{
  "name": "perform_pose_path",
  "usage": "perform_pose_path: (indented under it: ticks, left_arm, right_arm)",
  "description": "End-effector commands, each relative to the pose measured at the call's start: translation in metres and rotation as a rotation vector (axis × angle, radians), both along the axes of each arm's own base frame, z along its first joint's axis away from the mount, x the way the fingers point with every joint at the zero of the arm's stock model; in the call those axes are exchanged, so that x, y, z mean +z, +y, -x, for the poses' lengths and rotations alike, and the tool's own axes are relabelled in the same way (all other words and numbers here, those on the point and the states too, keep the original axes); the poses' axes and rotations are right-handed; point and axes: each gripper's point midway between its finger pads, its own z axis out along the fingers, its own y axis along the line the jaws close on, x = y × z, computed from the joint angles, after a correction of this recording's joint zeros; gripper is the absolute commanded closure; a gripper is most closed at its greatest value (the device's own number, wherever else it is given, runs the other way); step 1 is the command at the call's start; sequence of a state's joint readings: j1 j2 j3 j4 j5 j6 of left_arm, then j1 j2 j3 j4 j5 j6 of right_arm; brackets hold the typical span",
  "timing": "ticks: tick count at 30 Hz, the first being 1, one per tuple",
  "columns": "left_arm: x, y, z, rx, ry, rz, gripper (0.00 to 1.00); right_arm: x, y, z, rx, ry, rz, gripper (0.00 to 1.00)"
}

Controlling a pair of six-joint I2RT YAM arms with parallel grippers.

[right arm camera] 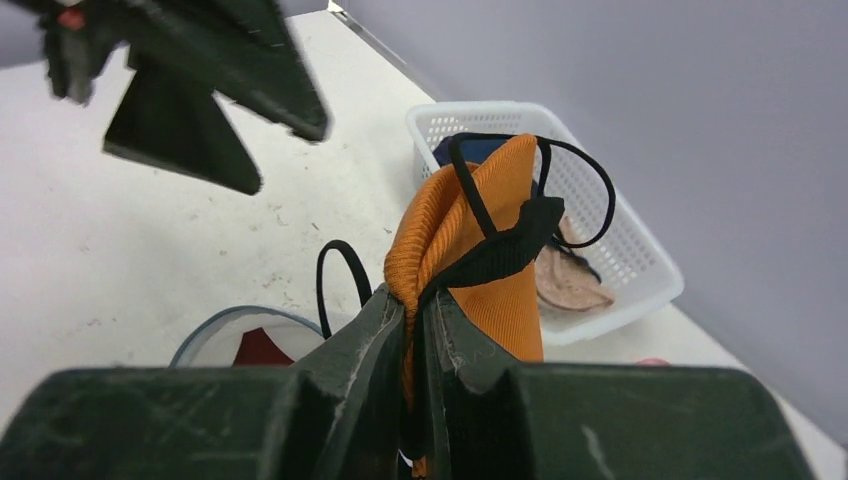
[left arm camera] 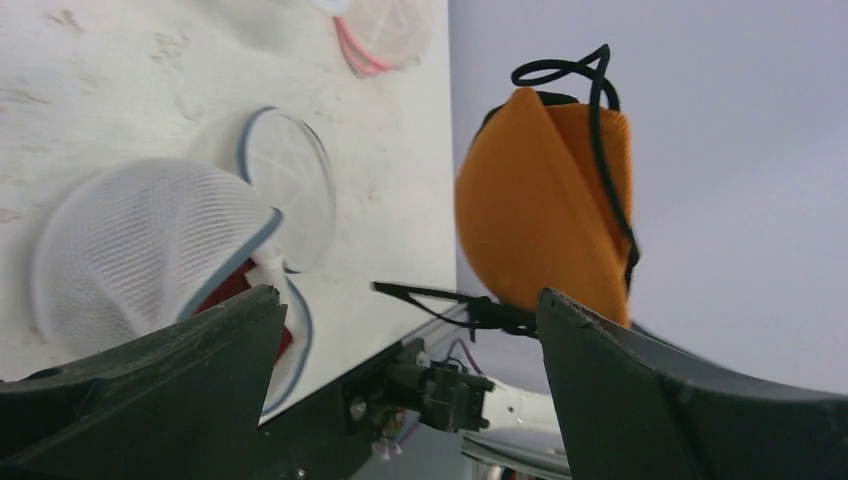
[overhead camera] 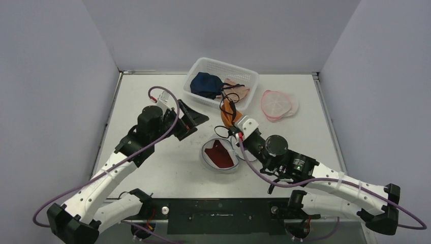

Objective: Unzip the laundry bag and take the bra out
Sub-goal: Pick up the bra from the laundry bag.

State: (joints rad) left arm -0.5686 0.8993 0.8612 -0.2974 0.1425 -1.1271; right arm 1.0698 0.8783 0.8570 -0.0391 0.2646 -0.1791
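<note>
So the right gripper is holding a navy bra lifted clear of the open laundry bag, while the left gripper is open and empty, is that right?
Not quite: the bra in the right gripper is orange, not navy, as the right wrist view shows. The rest holds: it is clear of the open laundry bag, and the left gripper is open and empty.

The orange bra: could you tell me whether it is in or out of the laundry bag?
Out: the right gripper is shut on the orange bra, held up clear of the open laundry bag.
</note>
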Motion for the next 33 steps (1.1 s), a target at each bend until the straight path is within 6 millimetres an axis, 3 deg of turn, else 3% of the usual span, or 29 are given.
perform_pose_path:
  ticks: [1,7,18,24,30,33]
  left_arm:
    - [0.049,-0.040,0.006,-0.222,0.001,0.121,0.04]
    - [0.072,-0.062,0.006,-0.332,-0.062,0.163,0.04]
    - [0.057,-0.090,0.007,-0.418,-0.064,0.070,0.04]
    - [0.039,-0.096,-0.001,-0.408,-0.030,0.015,0.01]
    - [0.030,-0.101,-0.002,-0.413,-0.023,0.056,0.38]
    - [0.029,-0.104,-0.001,-0.423,-0.017,0.082,0.50]
  right_arm:
    - [0.018,0.000,-0.007,-0.078,-0.224,0.133,0.95]
    - [0.002,0.008,0.004,-0.090,-0.300,0.260,0.95]
    - [-0.001,0.022,0.019,-0.062,-0.359,0.322,0.95]
    - [0.001,0.028,0.023,-0.039,-0.361,0.320,0.95]
    - [-0.006,0.029,0.024,-0.035,-0.356,0.341,0.95]
    - [-0.009,0.029,0.024,-0.033,-0.356,0.349,0.95]
